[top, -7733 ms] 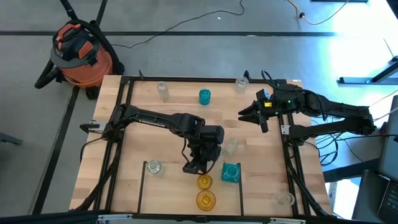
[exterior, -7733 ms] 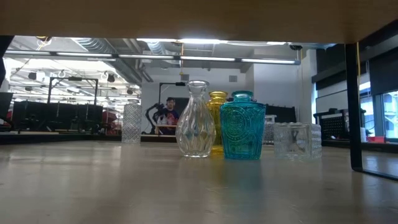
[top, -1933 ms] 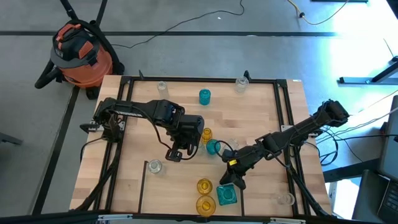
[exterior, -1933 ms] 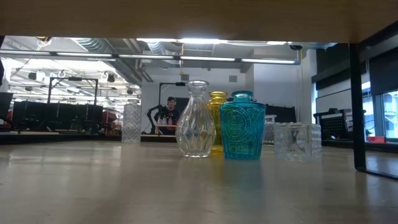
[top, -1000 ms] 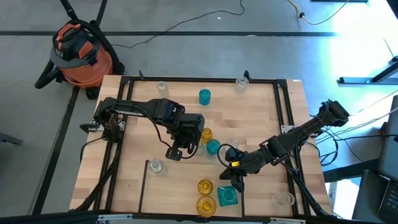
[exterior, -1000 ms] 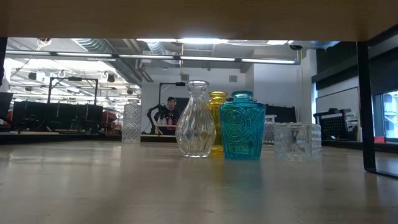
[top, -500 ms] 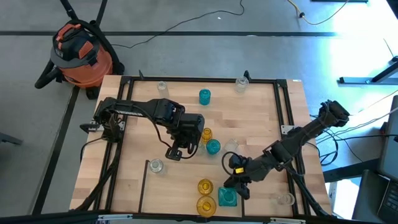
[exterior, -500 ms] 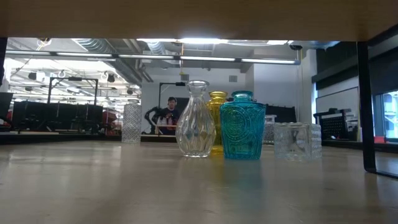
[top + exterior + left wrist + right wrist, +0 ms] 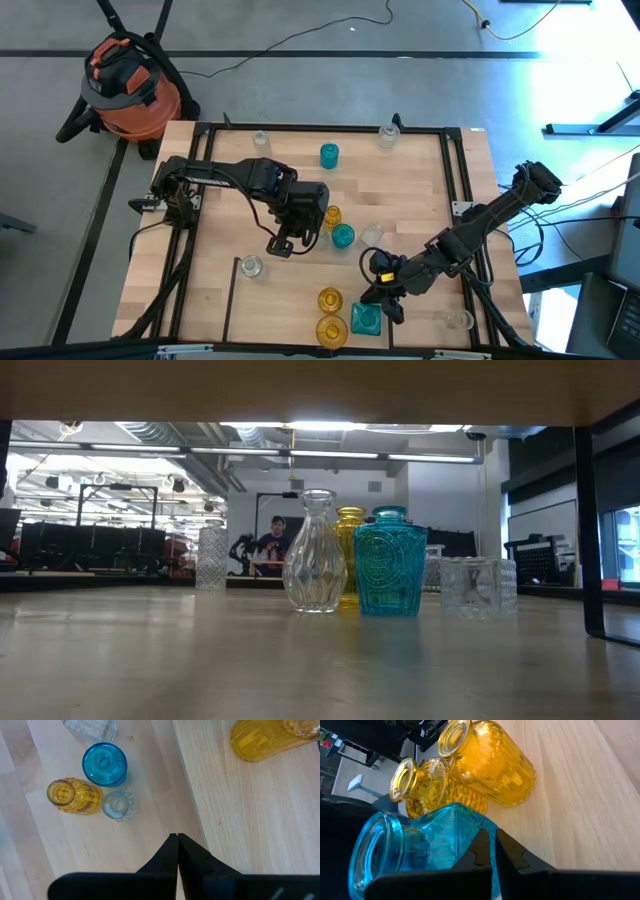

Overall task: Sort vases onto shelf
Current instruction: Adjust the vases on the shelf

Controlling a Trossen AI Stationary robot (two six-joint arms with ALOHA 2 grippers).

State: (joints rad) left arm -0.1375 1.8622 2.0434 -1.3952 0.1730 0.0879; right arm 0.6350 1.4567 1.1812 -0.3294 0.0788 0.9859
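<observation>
The right hand (image 9: 383, 300), fingers pressed together and gripping nothing, hangs just beside the square teal vase (image 9: 365, 316), partly hiding it, two amber vases (image 9: 329, 299) beside; the left hand (image 9: 283, 246), likewise closed and empty, waits farther up the bench (image 9: 420, 190).

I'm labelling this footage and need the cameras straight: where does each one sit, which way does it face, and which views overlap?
High view: above the table, looking straight down; both arms show, left claw, right claw.
Low view: table height, level across to the room; no arm shows.
Left wrist view: on the left arm, looking down past its shut claw.
Right wrist view: on the right arm, claw shut against the square teal vase.
Shared: that teal vase also shows in the high view.
</observation>
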